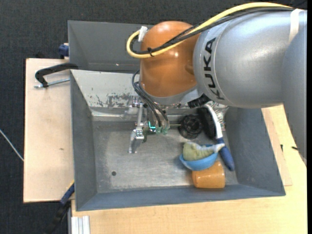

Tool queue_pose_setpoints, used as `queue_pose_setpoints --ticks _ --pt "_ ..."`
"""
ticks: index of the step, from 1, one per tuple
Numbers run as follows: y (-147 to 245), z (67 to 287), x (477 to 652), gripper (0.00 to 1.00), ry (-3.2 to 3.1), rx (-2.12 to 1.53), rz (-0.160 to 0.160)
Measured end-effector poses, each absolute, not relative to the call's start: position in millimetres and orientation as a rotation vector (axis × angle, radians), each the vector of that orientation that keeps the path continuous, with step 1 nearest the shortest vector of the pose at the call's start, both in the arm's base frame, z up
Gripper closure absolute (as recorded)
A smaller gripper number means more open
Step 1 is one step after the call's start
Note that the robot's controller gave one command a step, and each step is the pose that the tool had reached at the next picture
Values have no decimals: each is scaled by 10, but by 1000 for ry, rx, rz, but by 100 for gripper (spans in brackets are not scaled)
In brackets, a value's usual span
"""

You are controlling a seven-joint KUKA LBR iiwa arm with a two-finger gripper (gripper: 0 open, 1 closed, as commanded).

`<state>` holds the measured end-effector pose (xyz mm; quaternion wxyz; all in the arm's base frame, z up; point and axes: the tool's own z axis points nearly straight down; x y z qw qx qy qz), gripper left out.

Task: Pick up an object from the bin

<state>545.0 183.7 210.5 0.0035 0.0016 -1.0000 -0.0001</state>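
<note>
Beneath the hand [138,139] lies only the bare, scuffed metal floor of the bin [117,172]. I cannot tell how far open the hand is, and nothing shows in it. Closing here would likely catch nothing. The pickable things lie well off on its arm side: a black round part [190,126], a smooth blue bowl [195,164] holding soft greenish cloth [195,151], and a spongy-looking orange block [208,178].

The gripper [138,139] hangs over the bin's [105,157] bare floor, near the middle. At its four o'clock a bowl [196,164] touches a block [208,178]; a wheel [190,126] lies at the bowl's twelve.
</note>
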Motion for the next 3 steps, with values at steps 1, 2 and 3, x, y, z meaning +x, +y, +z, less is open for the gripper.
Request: queue_pose_setpoints --ticks 1,2,3 --pt "1326 1344 5849 0 -3136 45 5" --pt "766 719 6030 0 -3141 207 -8" --pt "806 779 6077 100 -3162 215 -11"
